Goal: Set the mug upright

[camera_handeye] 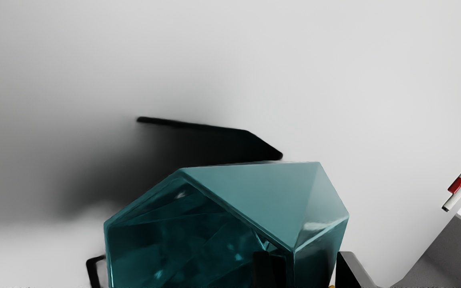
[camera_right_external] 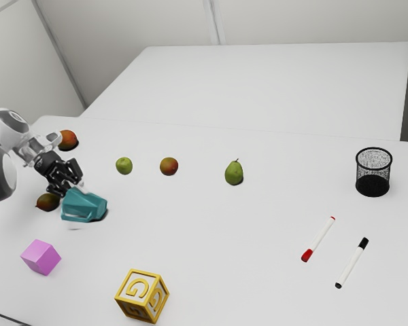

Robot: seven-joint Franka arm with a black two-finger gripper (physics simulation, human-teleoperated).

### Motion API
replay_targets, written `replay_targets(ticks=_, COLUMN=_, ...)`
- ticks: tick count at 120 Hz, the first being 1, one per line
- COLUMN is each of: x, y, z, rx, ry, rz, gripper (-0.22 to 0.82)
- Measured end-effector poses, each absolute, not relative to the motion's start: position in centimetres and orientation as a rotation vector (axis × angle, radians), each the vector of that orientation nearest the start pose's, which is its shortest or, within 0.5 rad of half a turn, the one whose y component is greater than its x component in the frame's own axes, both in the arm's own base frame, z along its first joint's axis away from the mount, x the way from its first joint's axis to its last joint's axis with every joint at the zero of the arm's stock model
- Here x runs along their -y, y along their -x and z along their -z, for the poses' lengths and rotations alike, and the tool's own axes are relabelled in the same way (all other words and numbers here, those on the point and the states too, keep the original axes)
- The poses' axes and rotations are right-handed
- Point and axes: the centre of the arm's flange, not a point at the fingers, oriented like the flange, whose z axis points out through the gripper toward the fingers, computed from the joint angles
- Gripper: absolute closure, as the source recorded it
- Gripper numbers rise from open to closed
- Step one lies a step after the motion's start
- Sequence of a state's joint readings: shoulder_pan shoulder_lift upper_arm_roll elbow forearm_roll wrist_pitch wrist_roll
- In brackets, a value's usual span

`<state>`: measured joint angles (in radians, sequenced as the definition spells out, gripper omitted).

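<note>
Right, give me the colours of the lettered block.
The block is white with golden-yellow edges and lettering; it shows best in the exterior view.

I counted one mug, two markers, two blocks, one mesh cup and five fruits (a mixed lot: one pear, one green apple, three others, each tinged with red or brown).

Bright, even light washes the white worktop in the exterior view; short dark shadows hug the pear and the mug, both showing toward four o'clock; in the wrist view, the mug's shadow is nearly black beside it, fading to soft grey; pale glare streaks one facet; small glints dot its dim inside.
</note>
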<state>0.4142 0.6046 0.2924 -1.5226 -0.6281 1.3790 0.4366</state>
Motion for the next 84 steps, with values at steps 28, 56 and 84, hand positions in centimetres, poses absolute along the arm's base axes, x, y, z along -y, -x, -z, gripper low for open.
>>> replay_targets(ticks=28, x=-32.0, y=-52.4, z=-30.9, rx=-0.460, ry=-2.245, rz=0.412, gripper=0.73)
replay_targets(ticks=56, x=-31.1, y=-52.5, z=-33.2, rx=-0.431, ry=-2.248, rz=0.388, gripper=0.77)
replay_targets(ticks=84, x=-24.8, y=-53.8, z=-37.3, rx=-0.377, ry=-2.439, rz=0.393, gripper=0.78)
